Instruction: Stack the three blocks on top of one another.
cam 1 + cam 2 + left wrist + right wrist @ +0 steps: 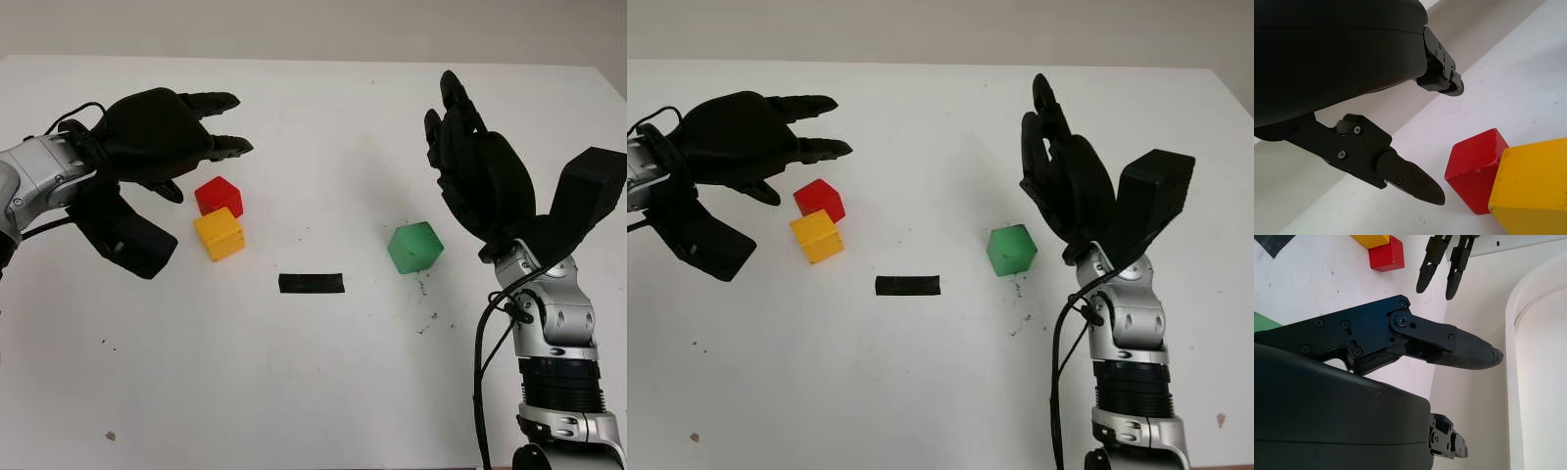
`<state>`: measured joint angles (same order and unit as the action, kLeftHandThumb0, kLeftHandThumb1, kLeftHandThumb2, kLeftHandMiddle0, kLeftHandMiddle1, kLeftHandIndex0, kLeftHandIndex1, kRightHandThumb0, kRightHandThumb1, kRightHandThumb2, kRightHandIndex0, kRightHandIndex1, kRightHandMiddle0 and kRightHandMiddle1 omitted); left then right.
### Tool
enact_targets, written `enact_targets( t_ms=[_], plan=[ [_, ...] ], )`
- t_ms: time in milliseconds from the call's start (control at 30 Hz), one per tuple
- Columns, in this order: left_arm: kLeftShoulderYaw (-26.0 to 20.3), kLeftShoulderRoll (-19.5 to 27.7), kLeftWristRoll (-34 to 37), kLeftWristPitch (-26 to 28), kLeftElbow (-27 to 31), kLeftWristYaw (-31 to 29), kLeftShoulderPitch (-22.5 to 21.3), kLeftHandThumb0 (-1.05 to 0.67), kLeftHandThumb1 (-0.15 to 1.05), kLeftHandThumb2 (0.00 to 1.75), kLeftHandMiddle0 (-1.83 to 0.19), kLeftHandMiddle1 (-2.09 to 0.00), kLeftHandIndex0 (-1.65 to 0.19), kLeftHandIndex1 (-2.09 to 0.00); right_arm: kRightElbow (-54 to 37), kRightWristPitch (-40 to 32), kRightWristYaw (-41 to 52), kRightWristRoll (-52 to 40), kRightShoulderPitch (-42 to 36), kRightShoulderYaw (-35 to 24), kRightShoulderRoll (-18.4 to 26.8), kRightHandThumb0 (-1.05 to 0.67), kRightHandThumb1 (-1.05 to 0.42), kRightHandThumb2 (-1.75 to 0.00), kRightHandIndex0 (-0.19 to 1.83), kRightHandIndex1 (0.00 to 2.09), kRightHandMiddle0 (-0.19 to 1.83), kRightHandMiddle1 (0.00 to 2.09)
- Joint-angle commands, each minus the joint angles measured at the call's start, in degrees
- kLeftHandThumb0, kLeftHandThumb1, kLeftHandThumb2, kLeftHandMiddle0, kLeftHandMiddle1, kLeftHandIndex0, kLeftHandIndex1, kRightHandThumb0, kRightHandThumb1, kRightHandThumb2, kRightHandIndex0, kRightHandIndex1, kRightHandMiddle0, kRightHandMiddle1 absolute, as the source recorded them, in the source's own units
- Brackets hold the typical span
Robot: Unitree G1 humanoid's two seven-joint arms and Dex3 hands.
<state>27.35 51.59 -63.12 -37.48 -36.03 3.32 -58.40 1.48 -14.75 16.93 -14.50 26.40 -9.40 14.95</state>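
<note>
A red block (218, 196) and a yellow block (218, 234) sit side by side, touching, on the white table (323, 382) at the left. A green block (415, 247) sits alone to the right of centre. My left hand (201, 137) hovers open just above and left of the red block, holding nothing. My right hand (460, 147) is open and raised, just right of and behind the green block, apart from it. The left wrist view shows the red block (1476, 169) and the yellow block (1533, 188) close below the fingers (1410, 178).
A short strip of black tape (312, 283) lies on the table between the yellow and green blocks. The table's far edge (313, 61) runs along the back, against a wall.
</note>
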Motion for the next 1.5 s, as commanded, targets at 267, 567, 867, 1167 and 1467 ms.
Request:
enact_targets(
  t_ms=[267,567,867,1167,1467],
  plan=[
    [0.16,-1.14,1.71,-0.15,-0.43,-2.50,-1.93,-0.50,0.80,0.05,-0.08,-0.05,-0.38,-0.07,-1.52,0.43,-0.17,0.19,-0.90,0.03,0.33,-0.74,-1.05,-0.74,-0.19,0.00,-0.19,0.00],
    [0.79,-2.13,1.32,-0.34,-0.75,-2.09,-1.61,-0.49,0.81,0.06,-0.11,-0.06,-0.45,-0.08,-2.41,0.41,-0.17,0.04,-1.46,-0.07,0.34,-0.73,-1.05,-0.74,-0.19,0.00,-0.19,0.00],
    [2.95,-5.15,-0.51,0.82,-4.70,1.64,-2.17,-0.52,0.82,0.06,-0.15,-0.06,-0.55,-0.09,-2.85,0.01,-0.48,-0.27,-1.62,-0.25,0.12,-0.73,-1.05,-0.74,-0.19,0.00,-0.19,0.00],
    [5.29,-6.42,-2.82,1.01,-6.31,6.16,-2.63,-0.52,0.82,0.05,-0.19,-0.07,-0.62,-0.10,-3.31,-0.17,-0.85,-0.32,-1.86,-0.17,0.16,-0.72,-1.05,-0.73,-0.19,0.00,-0.19,0.00],
    [7.45,-6.51,-5.76,2.87,-7.49,8.02,-3.98,-0.53,0.84,0.06,-0.19,-0.05,-0.65,-0.08,-3.55,-0.14,-0.42,-0.55,-2.22,-0.27,0.46,-0.74,-1.05,-0.73,-0.19,0.00,-0.19,0.00]
  ],
)
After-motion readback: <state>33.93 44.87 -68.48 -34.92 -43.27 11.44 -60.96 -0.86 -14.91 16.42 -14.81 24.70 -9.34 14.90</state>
